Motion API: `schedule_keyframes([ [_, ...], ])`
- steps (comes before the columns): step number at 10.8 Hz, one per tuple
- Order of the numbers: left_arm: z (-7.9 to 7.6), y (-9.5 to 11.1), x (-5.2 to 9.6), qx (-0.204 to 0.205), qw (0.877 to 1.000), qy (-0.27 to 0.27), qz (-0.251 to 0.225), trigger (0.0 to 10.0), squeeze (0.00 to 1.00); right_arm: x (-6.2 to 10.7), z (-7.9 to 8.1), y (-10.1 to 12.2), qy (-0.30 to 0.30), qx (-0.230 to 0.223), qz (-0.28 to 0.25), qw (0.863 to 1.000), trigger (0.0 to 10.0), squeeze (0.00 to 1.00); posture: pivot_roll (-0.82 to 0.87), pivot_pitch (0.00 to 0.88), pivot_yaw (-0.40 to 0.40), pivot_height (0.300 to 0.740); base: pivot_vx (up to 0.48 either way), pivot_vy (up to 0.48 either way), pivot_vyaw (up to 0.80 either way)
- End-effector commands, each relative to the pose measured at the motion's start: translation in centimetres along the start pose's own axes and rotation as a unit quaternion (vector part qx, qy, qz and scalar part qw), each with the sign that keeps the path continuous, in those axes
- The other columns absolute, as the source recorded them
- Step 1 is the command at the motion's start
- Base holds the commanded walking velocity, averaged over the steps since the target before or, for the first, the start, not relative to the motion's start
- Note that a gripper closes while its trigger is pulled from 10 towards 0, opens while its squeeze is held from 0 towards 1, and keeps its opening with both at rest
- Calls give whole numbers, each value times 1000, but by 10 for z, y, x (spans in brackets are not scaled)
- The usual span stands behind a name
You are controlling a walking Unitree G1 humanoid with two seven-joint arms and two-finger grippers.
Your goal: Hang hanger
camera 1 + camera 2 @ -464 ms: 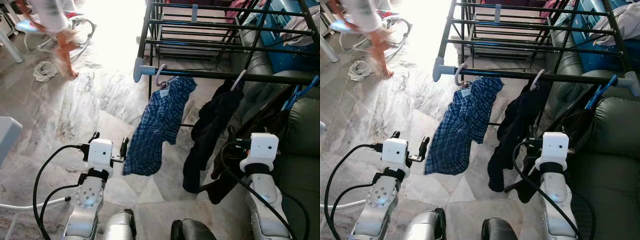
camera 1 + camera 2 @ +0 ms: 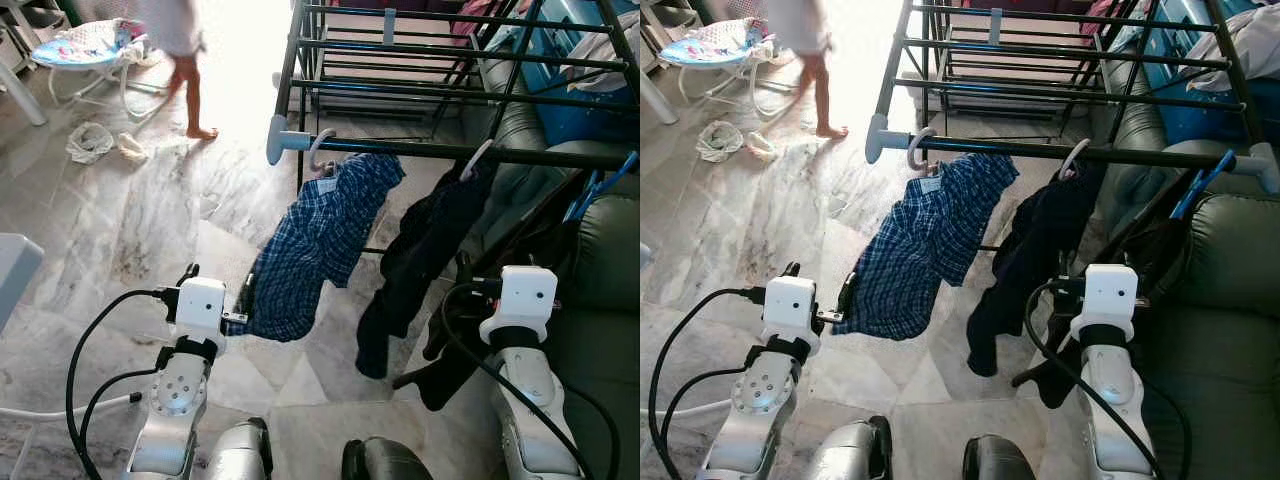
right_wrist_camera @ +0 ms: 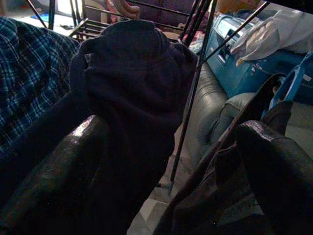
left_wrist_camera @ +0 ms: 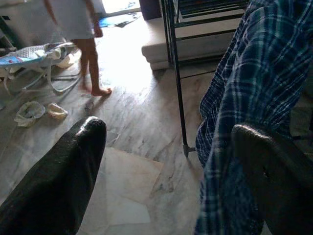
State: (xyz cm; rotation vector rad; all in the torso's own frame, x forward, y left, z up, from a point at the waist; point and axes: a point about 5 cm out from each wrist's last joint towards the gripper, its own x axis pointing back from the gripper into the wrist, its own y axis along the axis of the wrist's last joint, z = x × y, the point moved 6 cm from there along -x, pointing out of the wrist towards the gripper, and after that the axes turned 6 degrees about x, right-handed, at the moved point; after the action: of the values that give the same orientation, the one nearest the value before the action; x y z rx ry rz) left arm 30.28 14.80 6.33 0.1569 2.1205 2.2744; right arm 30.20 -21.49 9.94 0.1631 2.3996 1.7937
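Observation:
A blue plaid shirt [image 2: 320, 250] hangs by a white hanger hook [image 2: 318, 150] from the front rail [image 2: 420, 151] of a dark drying rack. Beside it on the same rail, a dark garment [image 2: 425, 250] hangs from a second white hook [image 2: 478, 158]. My left gripper [image 2: 217, 283] is open at the plaid shirt's lower hem, and the cloth lies against one finger [image 4: 274, 181]. My right gripper [image 3: 166, 196] is open just in front of the dark garment, with nothing between its fingers.
A green sofa [image 2: 600, 260] stands close on the right, with a blue box [image 2: 560, 95] behind the rack. A person [image 2: 180, 45] walks at the far left near a baby bouncer [image 2: 85, 50]. Cloths [image 2: 90, 140] lie on the marble floor.
Both hanging garments have swung, their lower ends lifting and the plaid hem reaching my left gripper. The person has walked to the right. My arms have not moved.

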Motion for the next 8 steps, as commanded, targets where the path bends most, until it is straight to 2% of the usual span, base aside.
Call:
schedule_keyframes([
  [1,4,34,-5,24,999,-9,-37,10000,0,-16,53,6,82,-76,31,993,10000,0,29,228,10,740,0,0,0],
  [7,4,34,-5,24,999,-9,-37,10000,0,-16,53,6,82,-76,31,993,10000,0,29,228,10,740,0,0,0],
  [8,5,31,-4,26,999,-8,-33,10000,0,-14,56,9,89,-57,15,994,10000,0,26,222,6,740,0,0,0],
])
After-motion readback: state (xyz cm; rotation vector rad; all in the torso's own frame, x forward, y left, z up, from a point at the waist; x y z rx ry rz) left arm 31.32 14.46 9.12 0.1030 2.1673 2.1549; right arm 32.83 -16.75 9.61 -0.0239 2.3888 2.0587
